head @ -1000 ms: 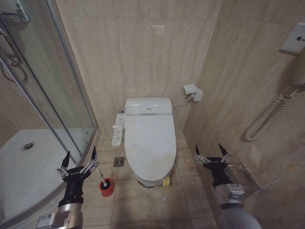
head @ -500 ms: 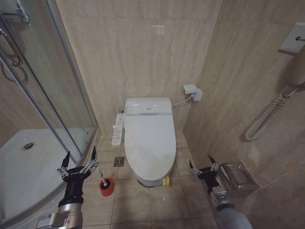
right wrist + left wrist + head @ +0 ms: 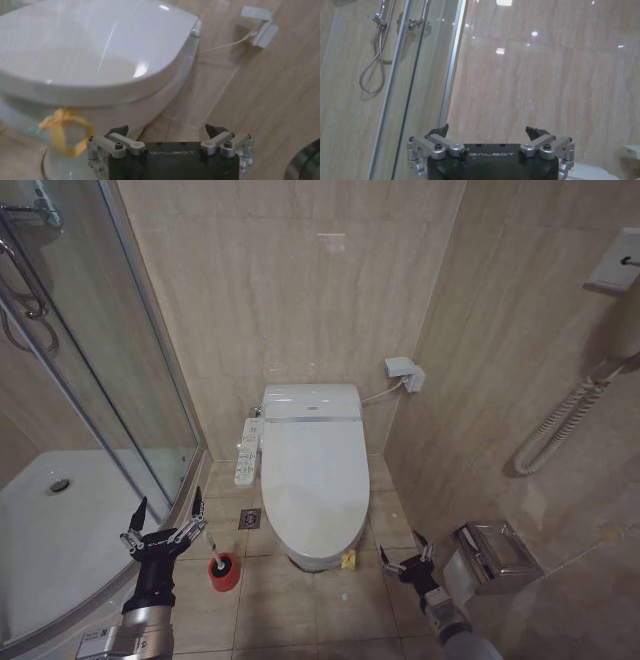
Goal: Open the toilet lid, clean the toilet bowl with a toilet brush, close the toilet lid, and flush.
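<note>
The white toilet lid lies shut over the toilet bowl; a yellow strap hangs from its front edge. In the right wrist view the lid and strap loom close. My right gripper is open, low at the toilet's front right, a short way from the strap. The toilet brush stands in its red holder on the floor left of the bowl. My left gripper stands open, held up just left of the brush.
A white control panel sits on the toilet's left side. The glass shower door and white tray are to the left. A steel paper holder juts from the right wall. A floor drain lies beside the bowl.
My right gripper has dropped lower and moved left, from beside the paper holder toward the toilet's front and the yellow strap. The left arm has stayed put.
</note>
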Controlling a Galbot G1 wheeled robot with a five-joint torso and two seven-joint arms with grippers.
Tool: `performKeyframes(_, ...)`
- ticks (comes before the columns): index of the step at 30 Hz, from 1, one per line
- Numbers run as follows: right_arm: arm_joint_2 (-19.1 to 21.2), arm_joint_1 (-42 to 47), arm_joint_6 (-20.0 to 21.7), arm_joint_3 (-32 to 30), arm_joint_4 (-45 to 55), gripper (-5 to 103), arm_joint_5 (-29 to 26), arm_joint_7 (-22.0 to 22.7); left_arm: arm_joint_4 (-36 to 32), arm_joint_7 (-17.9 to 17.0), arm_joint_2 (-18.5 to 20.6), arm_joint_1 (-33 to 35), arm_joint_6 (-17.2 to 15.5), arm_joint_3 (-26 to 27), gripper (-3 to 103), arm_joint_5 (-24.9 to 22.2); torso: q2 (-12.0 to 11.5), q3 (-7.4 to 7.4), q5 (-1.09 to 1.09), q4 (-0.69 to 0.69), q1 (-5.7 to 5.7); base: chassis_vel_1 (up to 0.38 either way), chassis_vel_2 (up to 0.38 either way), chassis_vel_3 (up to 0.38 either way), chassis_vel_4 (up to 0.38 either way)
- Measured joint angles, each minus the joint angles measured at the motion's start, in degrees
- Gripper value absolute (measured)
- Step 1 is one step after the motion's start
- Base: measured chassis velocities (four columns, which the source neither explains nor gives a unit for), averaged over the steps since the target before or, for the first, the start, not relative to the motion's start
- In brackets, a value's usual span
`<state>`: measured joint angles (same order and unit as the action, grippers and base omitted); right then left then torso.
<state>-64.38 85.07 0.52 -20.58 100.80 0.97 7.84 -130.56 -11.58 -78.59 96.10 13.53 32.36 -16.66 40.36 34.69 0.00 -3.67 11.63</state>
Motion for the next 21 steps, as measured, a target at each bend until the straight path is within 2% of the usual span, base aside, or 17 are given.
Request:
performKeyframes(13, 0.9, -0.4, -1.5, 5.1, -2.9, 100, 0.3, -1.4, 0.0, 0.0, 0.0, 0.0, 0.0, 0.0, 100, 0.0, 0.0, 0.0, 0.0, 0.0, 0.0, 0.0, 0.0, 0.0, 0.0)
performKeyframes(21, -0.9, -3.3, -2.0, 8.7, -6.5, 100, 1.1, -1.2, 0.0, 0.0, 0.0, 0.0, 0.0, 0.0, 100, 0.0, 0.0, 0.0, 0.0, 0.0, 0.0, 0.0, 0.0, 0.0, 0.0)
